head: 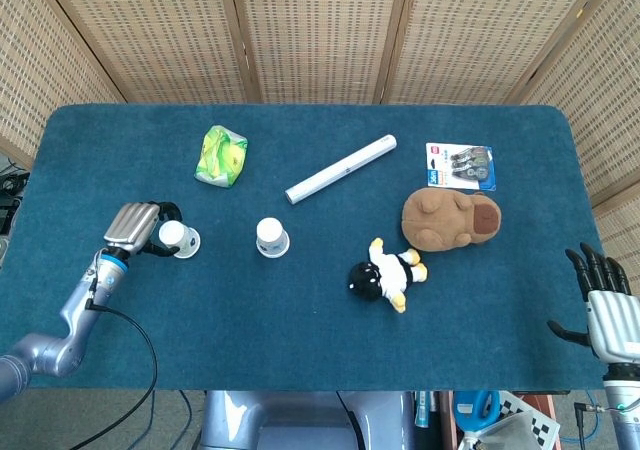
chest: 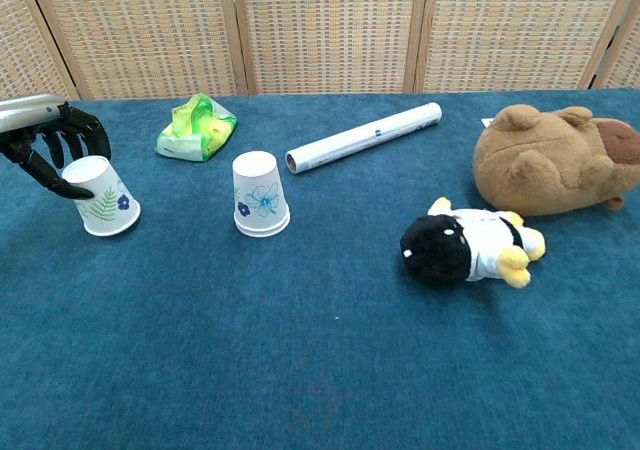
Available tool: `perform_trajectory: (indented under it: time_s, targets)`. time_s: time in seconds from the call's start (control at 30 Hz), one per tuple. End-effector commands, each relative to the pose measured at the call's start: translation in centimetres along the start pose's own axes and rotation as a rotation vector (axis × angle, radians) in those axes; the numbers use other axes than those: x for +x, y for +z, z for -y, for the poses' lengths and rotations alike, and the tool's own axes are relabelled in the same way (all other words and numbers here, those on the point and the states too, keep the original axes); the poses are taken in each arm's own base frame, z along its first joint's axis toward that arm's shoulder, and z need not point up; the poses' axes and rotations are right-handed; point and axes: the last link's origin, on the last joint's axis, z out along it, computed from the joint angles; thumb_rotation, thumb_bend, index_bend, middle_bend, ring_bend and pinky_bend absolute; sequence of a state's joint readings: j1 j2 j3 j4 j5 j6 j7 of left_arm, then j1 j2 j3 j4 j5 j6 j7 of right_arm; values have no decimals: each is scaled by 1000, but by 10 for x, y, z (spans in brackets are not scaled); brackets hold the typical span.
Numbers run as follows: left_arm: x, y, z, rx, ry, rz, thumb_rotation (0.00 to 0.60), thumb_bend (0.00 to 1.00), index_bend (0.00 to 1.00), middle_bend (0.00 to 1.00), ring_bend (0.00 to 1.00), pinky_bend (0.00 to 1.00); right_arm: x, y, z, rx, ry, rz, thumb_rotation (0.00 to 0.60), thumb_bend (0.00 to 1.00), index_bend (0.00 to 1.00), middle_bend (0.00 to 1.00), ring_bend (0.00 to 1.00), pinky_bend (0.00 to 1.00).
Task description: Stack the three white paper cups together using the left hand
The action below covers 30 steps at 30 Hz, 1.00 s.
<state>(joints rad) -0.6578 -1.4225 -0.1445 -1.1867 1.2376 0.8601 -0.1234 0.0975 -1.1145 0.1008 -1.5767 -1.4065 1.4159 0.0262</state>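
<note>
Three white paper cups with blue and green flower prints stand upside down on the blue table [head: 300, 340]. The left cup [head: 180, 238] [chest: 101, 199] leans a little. My left hand [head: 136, 226] [chest: 48, 142] curls its dark fingers around that cup's upturned base and grips it. The middle cup [head: 271, 237] [chest: 260, 194] stands free to its right. A third cup's rim shows under the middle cup, nested with it. My right hand [head: 606, 306] hangs open beyond the table's front right corner, far from the cups, and is outside the chest view.
A green packet [head: 221, 155] [chest: 197, 127] lies behind the cups. A white tube [head: 340, 169] [chest: 364, 137] lies slantwise at mid-table. A brown plush [head: 450, 218] [chest: 555, 160], a black-and-white penguin plush [head: 385, 274] [chest: 465, 247] and a blister pack [head: 460, 165] are to the right.
</note>
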Motion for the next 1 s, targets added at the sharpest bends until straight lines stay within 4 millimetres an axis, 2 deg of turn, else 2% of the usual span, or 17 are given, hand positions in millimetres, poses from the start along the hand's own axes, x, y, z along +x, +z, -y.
perform_trajectory:
  time_s: [0.03,0.13,0.2,0.23,0.3,0.4,0.47,0.53,0.57,0.63,0.83,1.0]
  targets:
    - [11,-5,-3,-16,-35,-25,600,188,423,447,399,422,0,0,0,1,3,-1,600,0,0,0,0,0]
    - [31,-11,-10,-52,-64,-77,600,187,423,447,400,422,1,0,0,0,7,-4,600,0,0,0,0,0]
    - [55,-19,-22,-101,-102,-129,600,187,423,447,400,422,2,0,0,2,9,-5,600,0,0,0,0,0]
    - [59,-21,-24,-108,-107,-132,600,187,423,447,400,422,2,0,0,2,10,-6,600,0,0,0,0,0]
    - [80,-24,-40,-155,-116,-178,600,187,423,447,399,422,2,-1,1,5,13,-6,600,0,0,0,0,0]
    - [92,-21,-64,-200,-119,-183,600,187,424,447,400,422,3,-1,2,8,16,-4,600,0,0,0,0,0]
    - [94,-15,-82,-233,-136,-166,600,187,424,447,400,422,3,-1,2,9,18,-5,600,0,0,0,0,0]
    - [92,-11,-92,-246,-134,-156,600,187,424,447,400,422,3,-1,2,9,18,-6,600,0,0,0,0,0]
    - [88,-5,-104,-259,-133,-133,600,187,425,447,400,422,4,-1,1,7,20,-8,600,0,0,0,0,0]
    - [83,2,-115,-254,-144,-107,600,187,424,447,400,422,5,0,0,4,22,-9,600,0,0,0,0,0]
    - [66,18,-138,-240,-183,-40,600,187,425,447,400,422,7,0,-6,-17,33,-15,600,0,0,0,0,0]
    - [56,24,-144,-230,-175,-11,600,187,424,447,400,422,8,0,-9,-26,40,-15,600,0,0,0,0,0]
